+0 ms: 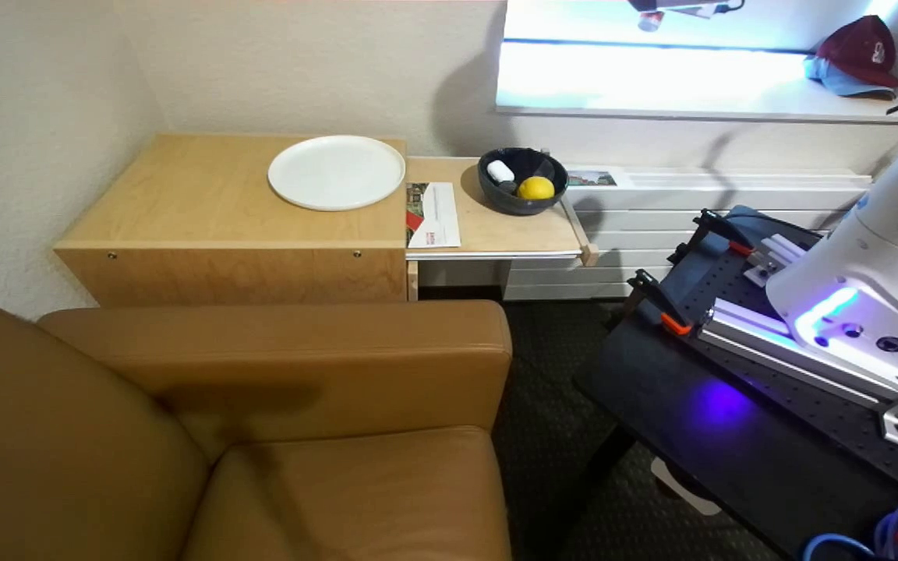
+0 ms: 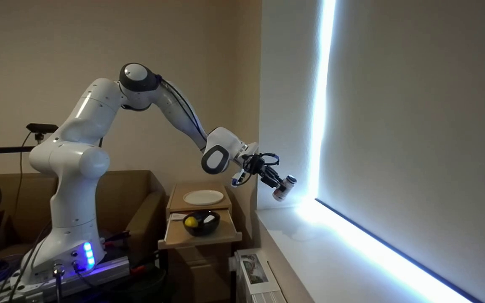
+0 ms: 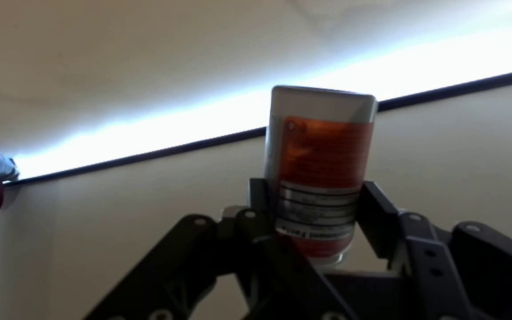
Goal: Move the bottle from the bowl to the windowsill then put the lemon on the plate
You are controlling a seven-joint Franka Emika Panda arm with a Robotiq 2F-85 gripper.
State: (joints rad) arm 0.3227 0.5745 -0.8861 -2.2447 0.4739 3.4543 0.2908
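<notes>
Two part-spread fingers [image 3: 378,222] of the hand [image 3: 316,204] clamp the bottle [image 3: 327,151].

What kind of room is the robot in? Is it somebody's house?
It looks like a sitting room or an office lounge, but I can't tell which. There's a big brown sofa, a wooden cabinet beside it and a bright windowsill.

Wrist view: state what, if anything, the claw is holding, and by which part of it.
The bottle, gripped by the claw on opposite sides of its labelled body.
</notes>
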